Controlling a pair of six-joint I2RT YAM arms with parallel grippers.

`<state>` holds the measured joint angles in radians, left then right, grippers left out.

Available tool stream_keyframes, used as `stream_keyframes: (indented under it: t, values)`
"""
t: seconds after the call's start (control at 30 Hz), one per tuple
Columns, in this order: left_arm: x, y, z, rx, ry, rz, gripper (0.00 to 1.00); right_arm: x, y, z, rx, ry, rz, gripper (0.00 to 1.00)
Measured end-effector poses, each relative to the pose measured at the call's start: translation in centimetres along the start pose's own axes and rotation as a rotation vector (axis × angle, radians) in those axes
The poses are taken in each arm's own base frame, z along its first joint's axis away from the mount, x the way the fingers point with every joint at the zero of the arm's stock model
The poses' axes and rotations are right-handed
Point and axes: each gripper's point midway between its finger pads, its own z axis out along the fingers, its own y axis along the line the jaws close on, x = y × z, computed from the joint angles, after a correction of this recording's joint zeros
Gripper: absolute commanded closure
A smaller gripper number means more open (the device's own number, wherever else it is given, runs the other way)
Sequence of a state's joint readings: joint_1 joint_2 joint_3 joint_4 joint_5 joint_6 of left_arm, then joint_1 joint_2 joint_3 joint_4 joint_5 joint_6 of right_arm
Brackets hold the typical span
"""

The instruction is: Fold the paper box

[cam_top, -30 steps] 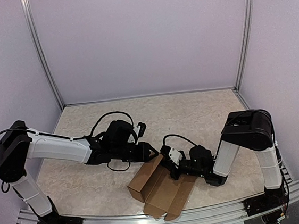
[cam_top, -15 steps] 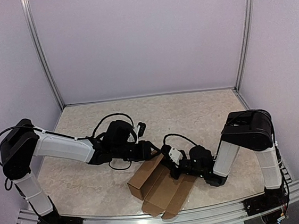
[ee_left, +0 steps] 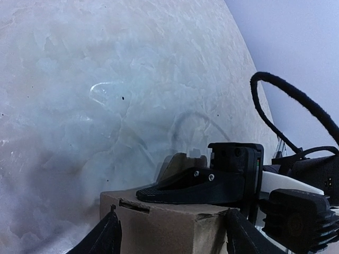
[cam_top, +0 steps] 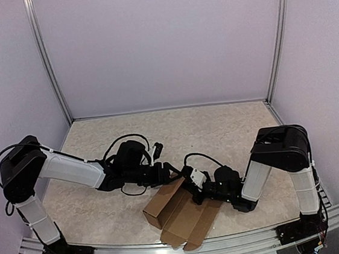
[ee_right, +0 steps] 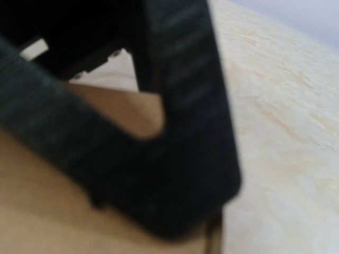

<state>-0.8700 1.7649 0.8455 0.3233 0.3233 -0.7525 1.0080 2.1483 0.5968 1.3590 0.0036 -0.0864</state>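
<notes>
Brown paper box (cam_top: 172, 213) sat half-formed. Right gripper (cam_top: 193, 186) was closed, probably bracing its wall. Left gripper (ee_left: 170, 225) straddled its end, jaws wide.

From above, the left claw (cam_top: 174, 174) and the right claw (cam_top: 189, 185) meet in one dark knot over the far corner of the paper box (cam_top: 178, 214). We cannot tell their fingers apart there, and they cover that corner.

In the left wrist view the bottom edge cuts away most of the box, leaving only its top rim. It also leaves only the tips of the left claw's fingers (ee_left: 109, 238). The right arm (ee_left: 302, 211) runs off the right edge.

The right wrist view is badly blurred. One dark finger (ee_right: 180, 132) fills the frame and hides most of the cardboard, so we cannot tell whether any is pinched. The worktop (ee_right: 286, 121) beyond is soft too.
</notes>
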Motion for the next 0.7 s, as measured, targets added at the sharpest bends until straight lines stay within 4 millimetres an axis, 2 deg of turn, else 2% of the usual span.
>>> stream_keyframes:
  t: [0.3,0.5,0.6,0.7]
  values:
    - [1.3,1.1,-2.4,0.020,-0.021,-0.042,0.29,-0.2,1.1,0.0,-0.034,-0.006,-0.006,1.00]
    - [0.3,2.5,-5.3,-0.003,-0.098,-0.075,0.28,-0.3,1.1,0.0,-0.035,-0.009,-0.010,1.00]
    - [-1.1,2.4,-6.6,-0.007,-0.155,-0.064,0.43,-0.3,1.1,0.0,-0.034,-0.010,-0.010,1.00]
    - [-1.8,2.7,-6.9,-0.011,-0.176,-0.074,0.66,-0.3,1.1,0.0,-0.034,-0.011,-0.011,1.00]
